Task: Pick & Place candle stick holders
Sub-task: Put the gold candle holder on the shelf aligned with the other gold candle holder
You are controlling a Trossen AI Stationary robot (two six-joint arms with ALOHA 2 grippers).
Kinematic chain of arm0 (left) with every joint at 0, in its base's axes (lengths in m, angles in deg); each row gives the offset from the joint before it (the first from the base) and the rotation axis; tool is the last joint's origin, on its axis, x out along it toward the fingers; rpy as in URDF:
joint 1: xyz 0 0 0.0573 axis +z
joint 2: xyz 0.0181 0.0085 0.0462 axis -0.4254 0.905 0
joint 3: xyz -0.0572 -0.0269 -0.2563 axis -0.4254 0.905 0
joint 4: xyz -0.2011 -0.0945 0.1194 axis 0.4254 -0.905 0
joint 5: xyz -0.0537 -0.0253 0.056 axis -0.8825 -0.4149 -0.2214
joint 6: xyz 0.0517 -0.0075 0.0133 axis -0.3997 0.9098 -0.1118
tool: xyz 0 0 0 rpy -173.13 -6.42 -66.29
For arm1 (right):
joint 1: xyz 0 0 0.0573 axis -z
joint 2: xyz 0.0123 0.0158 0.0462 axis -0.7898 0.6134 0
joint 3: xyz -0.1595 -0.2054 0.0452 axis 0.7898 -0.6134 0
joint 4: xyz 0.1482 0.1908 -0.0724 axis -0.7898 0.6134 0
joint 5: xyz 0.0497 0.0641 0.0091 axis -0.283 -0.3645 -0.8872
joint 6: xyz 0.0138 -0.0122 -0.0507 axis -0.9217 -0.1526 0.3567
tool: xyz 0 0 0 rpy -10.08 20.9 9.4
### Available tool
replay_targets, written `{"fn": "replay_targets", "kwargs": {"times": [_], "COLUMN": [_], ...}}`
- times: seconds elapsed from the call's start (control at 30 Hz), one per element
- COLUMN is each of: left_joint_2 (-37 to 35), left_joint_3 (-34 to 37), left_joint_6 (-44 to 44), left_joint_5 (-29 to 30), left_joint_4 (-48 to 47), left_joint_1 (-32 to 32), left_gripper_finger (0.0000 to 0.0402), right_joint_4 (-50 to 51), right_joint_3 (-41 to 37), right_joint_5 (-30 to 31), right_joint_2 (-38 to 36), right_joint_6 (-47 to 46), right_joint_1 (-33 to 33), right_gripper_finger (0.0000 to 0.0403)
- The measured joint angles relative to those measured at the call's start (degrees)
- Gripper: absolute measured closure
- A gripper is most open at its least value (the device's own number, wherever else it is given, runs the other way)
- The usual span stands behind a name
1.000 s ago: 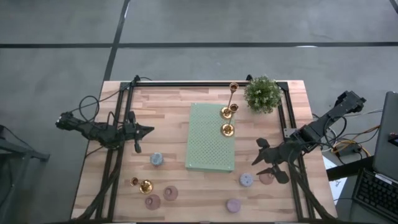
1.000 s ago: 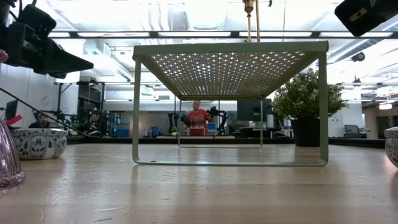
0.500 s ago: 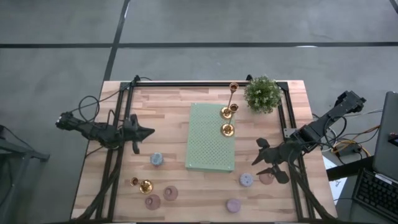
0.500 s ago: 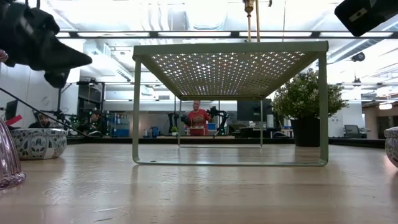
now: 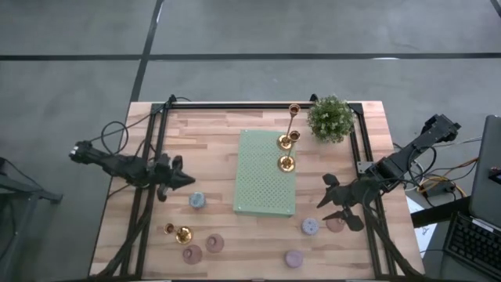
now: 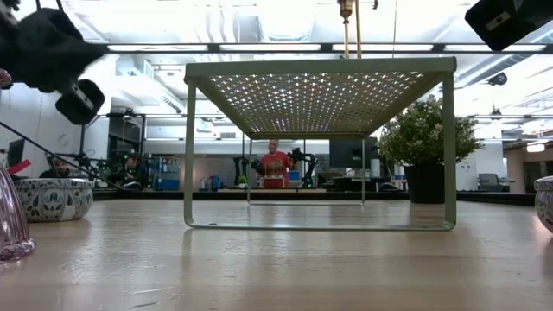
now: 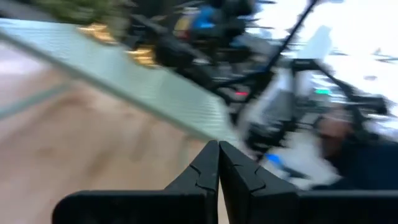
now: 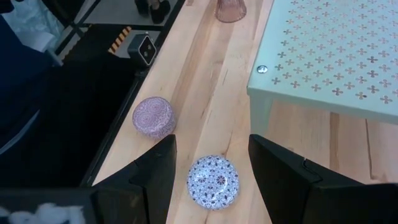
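Observation:
Two thin-stemmed gold candle stick holders (image 5: 286, 163) (image 5: 287, 142) stand on the pale green perforated shelf (image 5: 264, 184). Another gold holder (image 5: 179, 233) stands on the table near the front left. Round pastel holders stand about: blue-grey (image 5: 197, 200), pink (image 5: 214, 244) (image 5: 192, 253), lavender (image 5: 293, 258), patterned blue-grey (image 8: 213, 181) and pink (image 5: 336, 225). My left gripper (image 5: 186, 178) hovers shut and level, left of the shelf, above the table. My right gripper (image 8: 211, 144) stands open, slanting down above the patterned blue-grey holder, touching nothing.
A green potted plant (image 5: 330, 117) stands at the far right corner. The shelf is raised on thin legs (image 6: 190, 155) with free room beneath. Black frame rails (image 5: 149, 157) run along both table sides. A person (image 6: 275, 164) stands in the room far behind.
My left gripper has rolled about its own long axis, and its tip has swung a little toward the table's near edge; it stays shut and empty. The right arm and all holders have kept still.

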Motion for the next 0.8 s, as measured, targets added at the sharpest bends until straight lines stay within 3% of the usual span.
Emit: {"fn": "replay_targets", "kwargs": {"times": [0.1,0.2,0.3,0.37,0.6,0.8], "left_joint_2": [0.01,0.01,-0.05,-0.05,-0.03,-0.11], "left_joint_3": [0.50,0.35,0.30,0.12,-0.65,-0.63], "left_joint_6": [-2.51,-5.84,-8.91,-11.83,-21.25,-20.38], "left_joint_5": [-8.83,-23.33,-32.50,-35.34,-36.12,-46.68], "left_joint_4": [2.97,7.76,11.15,9.26,-0.81,2.60], "left_joint_1": [-0.04,-0.09,-0.15,-0.15,-0.15,-0.15], "left_gripper_finger": [0.0388,0.0388,0.0388,0.0388,0.0390,0.0390], "right_joint_4": [-0.04,-0.31,-0.84,-1.31,-5.98,-8.98], "right_joint_3": [0.00,0.00,0.00,0.00,-0.03,-0.07], "right_joint_5": [0.01,0.02,0.18,0.48,1.89,2.67], "right_joint_2": [0.00,0.00,0.00,0.00,0.00,0.00], "right_joint_6": [-0.25,-3.24,-6.13,-7.32,-7.41,-7.52], "right_joint_1": [0.00,0.00,0.01,0.04,0.04,0.04], "right_gripper_finger": [0.0209,0.0209,0.0209,0.0209,0.0209,0.0209]}}
